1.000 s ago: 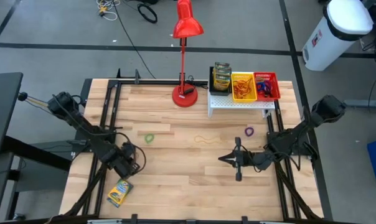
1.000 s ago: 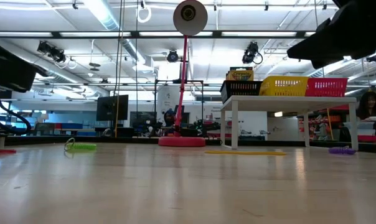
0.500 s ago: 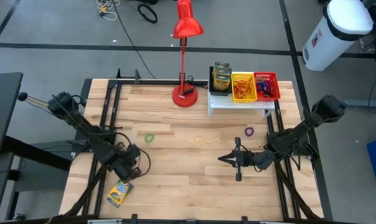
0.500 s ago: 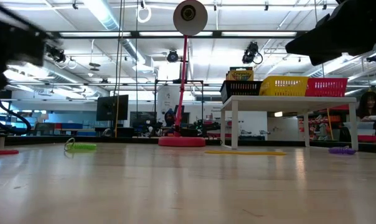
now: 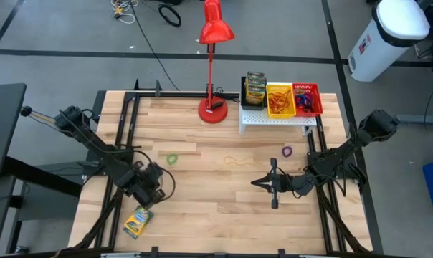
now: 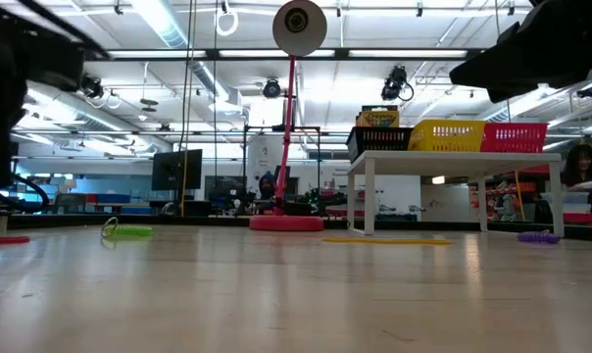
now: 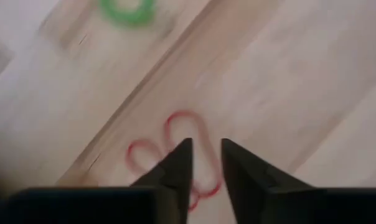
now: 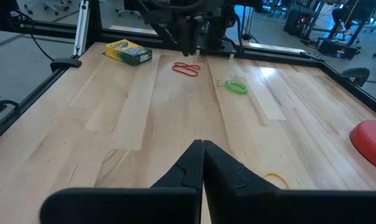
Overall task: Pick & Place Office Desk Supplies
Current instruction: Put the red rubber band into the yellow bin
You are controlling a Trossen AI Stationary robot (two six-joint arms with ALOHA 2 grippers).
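Left gripper (image 7: pixel 205 163) is angled down at lower left of the high view, fingers narrowly parted over a thin red rubber-band loop (image 7: pixel 175 146) flat on wood, nothing pinched. Right gripper (image 5: pixel 263 183), lower right, is pressed together, empty.

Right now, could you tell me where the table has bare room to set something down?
The widest free patch is the near middle, between the left gripper and the right gripper, below the tan rubber band. Another lies between the green rubber band and the lamp base. It is crowded at the far right, around the bins, and beside the crayon box.
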